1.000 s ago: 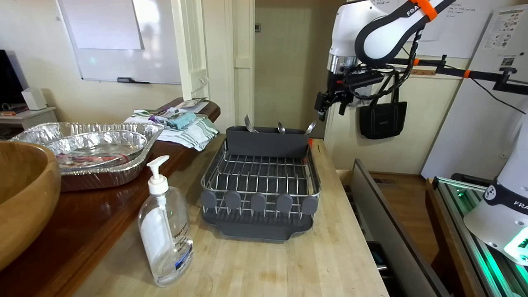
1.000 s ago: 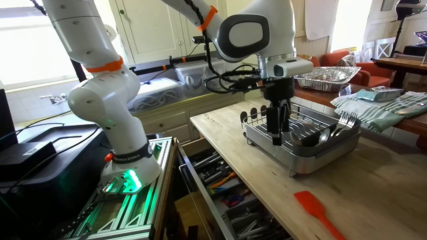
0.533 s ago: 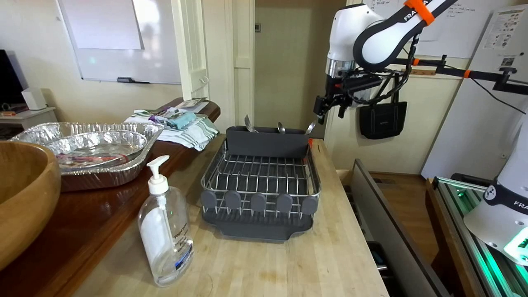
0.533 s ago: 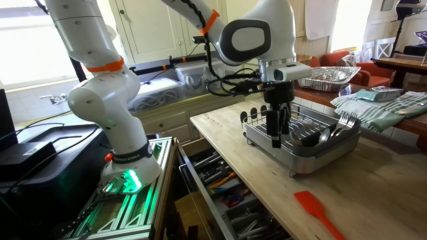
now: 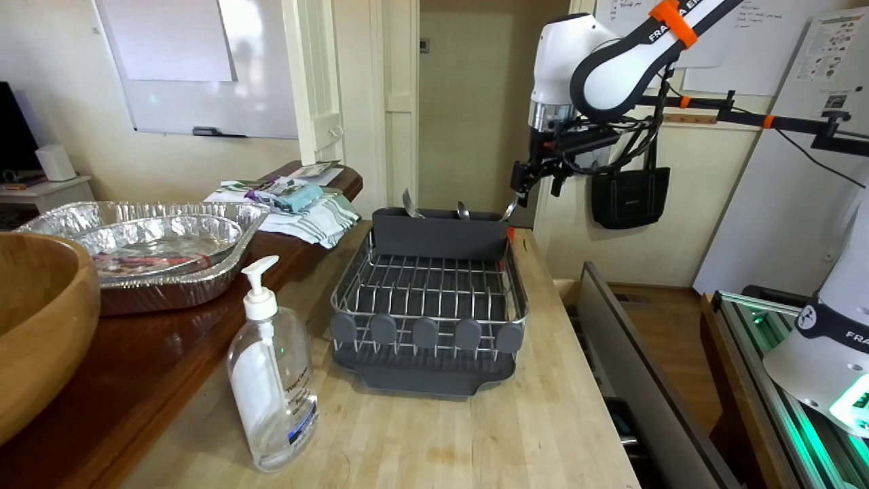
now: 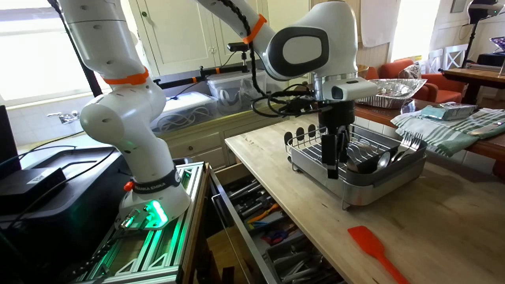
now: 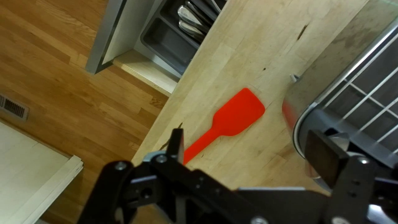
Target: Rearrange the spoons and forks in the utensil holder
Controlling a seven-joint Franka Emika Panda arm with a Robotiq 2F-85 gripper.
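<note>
The grey utensil holder point(image 5: 440, 239) spans the far end of the wire dish rack point(image 5: 432, 288). Forks point(image 6: 414, 146) stand tines-up at one end of the holder, with a spoon point(image 6: 383, 161) leaning beside them. Another spoon point(image 6: 352, 163) leans at the end nearest the robot, partly covered by the gripper. My gripper point(image 6: 337, 169) points down just outside that end, above the counter. In the wrist view the gripper point(image 7: 250, 147) is open, nothing between its widely spaced fingers. Its right finger point(image 7: 325, 157) overlaps the holder's corner and hides part of a spoon point(image 7: 341, 140).
A red spatula point(image 7: 238, 115) lies flat on the counter below the gripper. Beside the counter, a pulled-out drawer point(image 6: 252, 232) holds more utensils. A soap bottle point(image 5: 275, 387) stands in front of the rack, and foil pans point(image 5: 156, 272) sit on the raised ledge.
The arm has shifted slightly toward the holder and a little lower, bringing the gripper closer to the nearest spoon. The cutlery and rack have stayed put.
</note>
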